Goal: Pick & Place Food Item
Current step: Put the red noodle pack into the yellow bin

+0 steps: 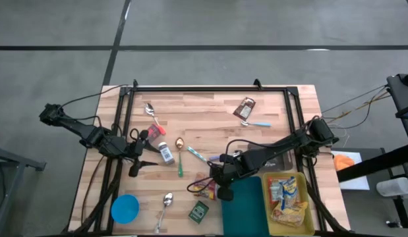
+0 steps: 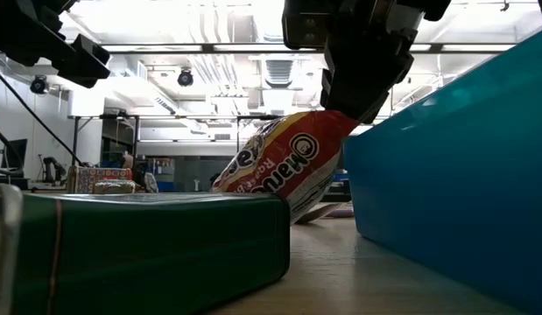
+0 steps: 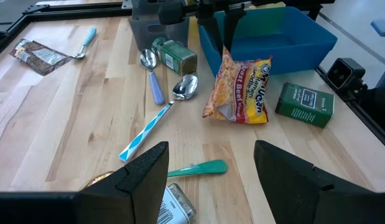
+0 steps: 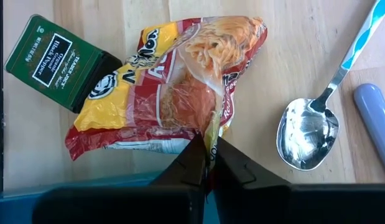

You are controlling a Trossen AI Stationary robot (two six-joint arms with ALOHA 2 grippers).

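Pinched together on the noodle packet's (image 4: 173,93) edge, right hand (image 4: 206,163) sits beside the blue bin (image 1: 246,204); green tin (image 4: 52,59) at ten o'clock. Left hand (image 3: 211,177) hangs apart.

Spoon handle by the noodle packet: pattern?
Blue-and-white stripes on the spoon; clearest in left wrist view.

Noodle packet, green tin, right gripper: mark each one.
noodle packet (image 4: 180,93), right wrist view, middle of the wrapper.
green tin (image 3: 305,104), left wrist view, lid.
right gripper (image 4: 206,163), right wrist view, between fingertips pinching packet's edge.
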